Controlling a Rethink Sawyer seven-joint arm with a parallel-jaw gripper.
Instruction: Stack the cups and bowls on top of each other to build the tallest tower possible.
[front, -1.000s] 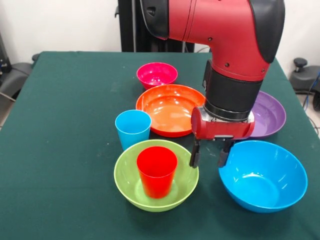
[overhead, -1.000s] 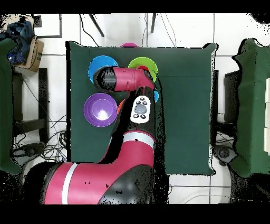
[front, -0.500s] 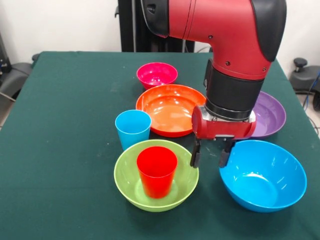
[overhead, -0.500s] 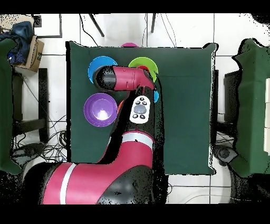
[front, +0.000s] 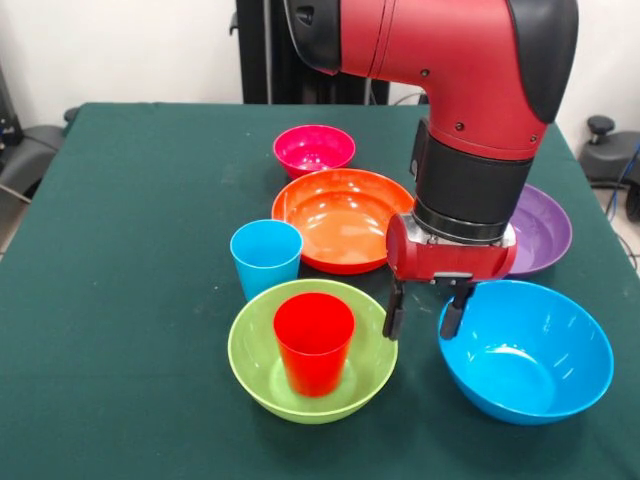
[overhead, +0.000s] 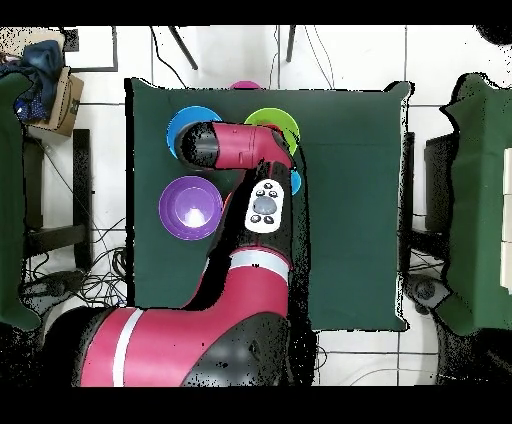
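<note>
Fingers (front: 422, 319) beside blue bowl (front: 527, 352) rim

From above, the red arm (overhead: 245, 150) covers the orange bowl (front: 341, 218) completely, hides most of the lime green bowl (overhead: 272, 122) and leaves only a sliver of the light blue cup (overhead: 296, 182). From the front, it hides the purple bowl's (front: 540, 232) left part.

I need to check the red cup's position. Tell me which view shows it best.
The front view. There the red cup stands upright inside the lime green bowl, fully visible, with the open hand to its right. In the overhead view the arm covers the cup; only part of the green bowl's rim shows.
</note>
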